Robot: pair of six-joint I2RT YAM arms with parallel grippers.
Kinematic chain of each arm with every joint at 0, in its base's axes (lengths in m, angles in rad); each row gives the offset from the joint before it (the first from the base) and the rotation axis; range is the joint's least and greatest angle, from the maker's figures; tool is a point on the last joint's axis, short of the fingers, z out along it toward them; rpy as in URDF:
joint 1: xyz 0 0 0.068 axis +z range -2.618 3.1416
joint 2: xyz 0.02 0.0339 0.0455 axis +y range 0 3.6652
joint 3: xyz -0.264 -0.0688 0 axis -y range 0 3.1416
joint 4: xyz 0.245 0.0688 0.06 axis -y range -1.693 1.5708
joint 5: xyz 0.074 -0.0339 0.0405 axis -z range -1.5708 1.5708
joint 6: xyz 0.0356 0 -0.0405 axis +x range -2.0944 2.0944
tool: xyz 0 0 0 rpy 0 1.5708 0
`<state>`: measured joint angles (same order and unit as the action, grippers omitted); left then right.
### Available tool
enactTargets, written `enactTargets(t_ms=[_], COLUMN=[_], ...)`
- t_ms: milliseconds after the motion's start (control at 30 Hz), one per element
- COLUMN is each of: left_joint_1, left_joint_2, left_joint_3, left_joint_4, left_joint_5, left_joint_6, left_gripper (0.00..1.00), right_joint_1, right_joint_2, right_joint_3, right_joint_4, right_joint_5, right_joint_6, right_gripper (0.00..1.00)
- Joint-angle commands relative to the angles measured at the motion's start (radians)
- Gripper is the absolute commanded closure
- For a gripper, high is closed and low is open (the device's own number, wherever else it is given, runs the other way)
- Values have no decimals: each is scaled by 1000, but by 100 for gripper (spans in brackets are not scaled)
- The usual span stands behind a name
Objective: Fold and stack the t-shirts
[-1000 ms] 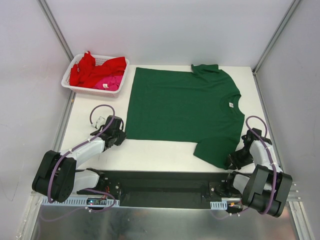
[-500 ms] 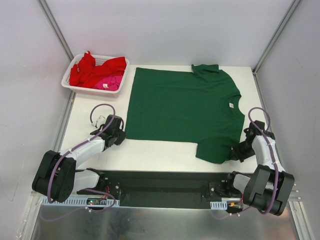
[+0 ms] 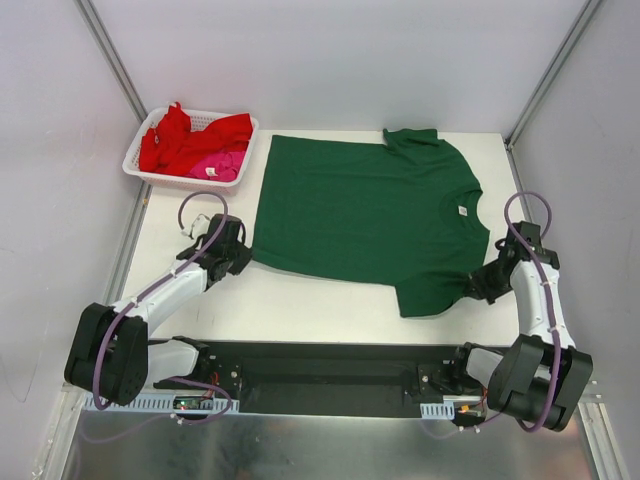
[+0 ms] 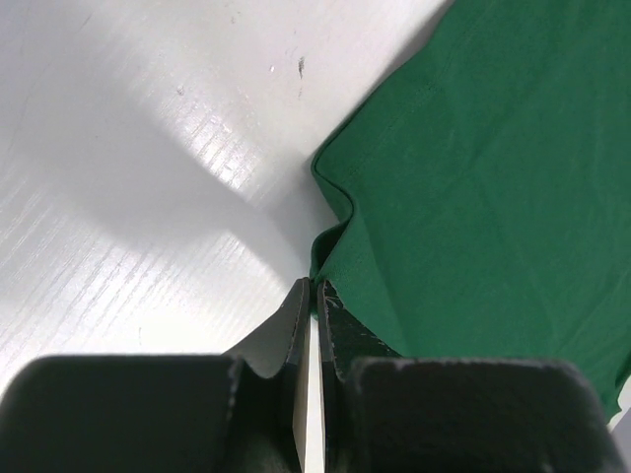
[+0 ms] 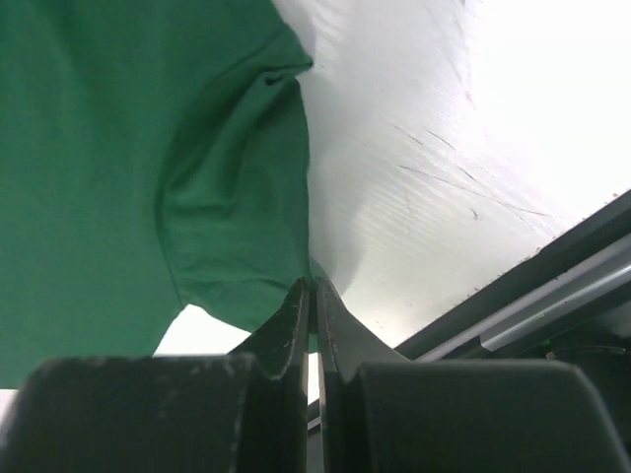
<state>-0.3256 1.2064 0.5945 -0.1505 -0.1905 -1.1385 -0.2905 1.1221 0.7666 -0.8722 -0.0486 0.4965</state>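
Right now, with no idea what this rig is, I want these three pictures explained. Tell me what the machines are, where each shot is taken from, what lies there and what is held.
These are two robot arms, a left arm and a right arm, bolted at the near edge of a white table. The wide picture looks down from above and behind them. The other two come from a camera on each wrist, so the dark shapes at the bottom are that arm's own fingers.

A green t-shirt lies spread flat. At the far left, a white basket holds a red t-shirt and a pink t-shirt, both bunched up.

The left fingers are shut on the green shirt's hem corner. The right fingers are shut on the edge of its near sleeve.
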Motion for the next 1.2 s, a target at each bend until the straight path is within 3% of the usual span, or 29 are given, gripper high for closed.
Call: enactTargets(t_ms=[0,300,700,1167], left_joint_1=[10,28,57,57], left_joint_2=[-2,24,102,139], left_joint_3=[36,64,172,206], left_joint_4=[-61,-81,-83,-83], left_joint_5=[-10,-17,-27,-64], left_joint_6=[-32,-53,0,34], left_gripper=[100,100,100,100], right_joint_1=[8,8,7,7], right_joint_2=[-27,31,136,208], right_joint_3=[68,247,356,356], right_joint_4=[21,45,101,185], right_joint_5=[-16,-42,-56,-69], right_joint_6=[8,7,1,-26], right_gripper=[99,99,99,99])
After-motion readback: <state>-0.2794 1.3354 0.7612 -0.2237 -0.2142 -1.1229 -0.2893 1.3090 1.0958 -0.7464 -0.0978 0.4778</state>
